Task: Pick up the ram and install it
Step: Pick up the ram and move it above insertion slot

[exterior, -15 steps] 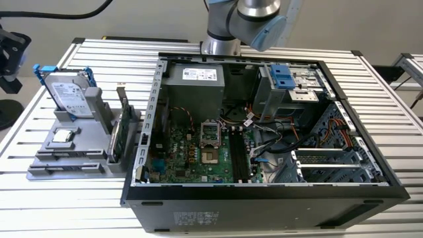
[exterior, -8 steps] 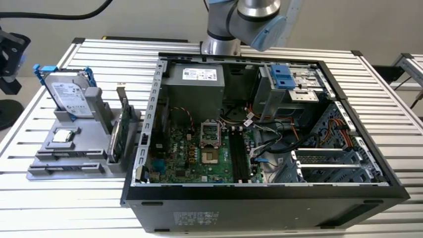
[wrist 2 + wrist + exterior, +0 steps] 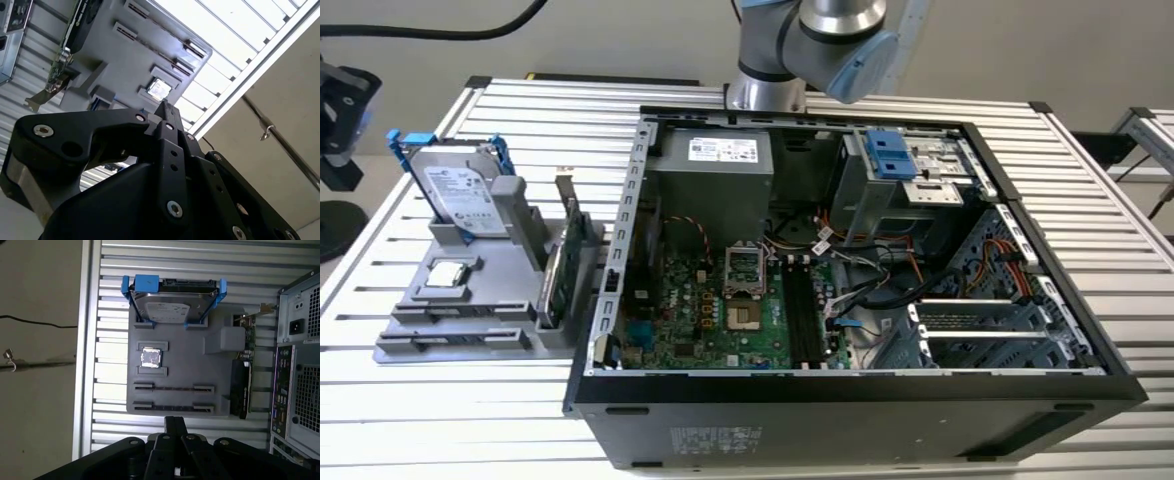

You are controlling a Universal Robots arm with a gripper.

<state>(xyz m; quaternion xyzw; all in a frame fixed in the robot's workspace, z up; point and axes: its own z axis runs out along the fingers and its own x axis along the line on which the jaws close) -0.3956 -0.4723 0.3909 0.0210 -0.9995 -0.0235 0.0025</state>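
In the first wrist view the tool [image 3: 175, 422] is seen with its two fingers pressed together and nothing held between them, clear above the slatted tabletop [image 3: 200, 270]. Beneath it a gray holder [image 3: 185, 370] is laid out. A hard drive [image 3: 172, 307] in blue rails is stood at one end, a processor chip [image 3: 151, 358] is seated in a small recess, and a green card [image 3: 250, 337] with a metal bracket is set along the side nearest the computer case [image 3: 300, 390]. The ram [image 3: 172, 388] is taken to be the thin dark strip seen edge-on in the long slot just beside the chip. A second strip [image 3: 172, 407] of the same look is seen in the neighbouring slot, and the two cannot be told apart. In the second wrist view the closed fingers are shown with the chip and the slot ends beyond their tip. In the exterior view the case is seen lying open on the tabletop with its motherboard [image 3: 674, 320] exposed. The holder is placed just beside it on the exterior view's left, and the arm [image 3: 814, 40] is held high behind the case.
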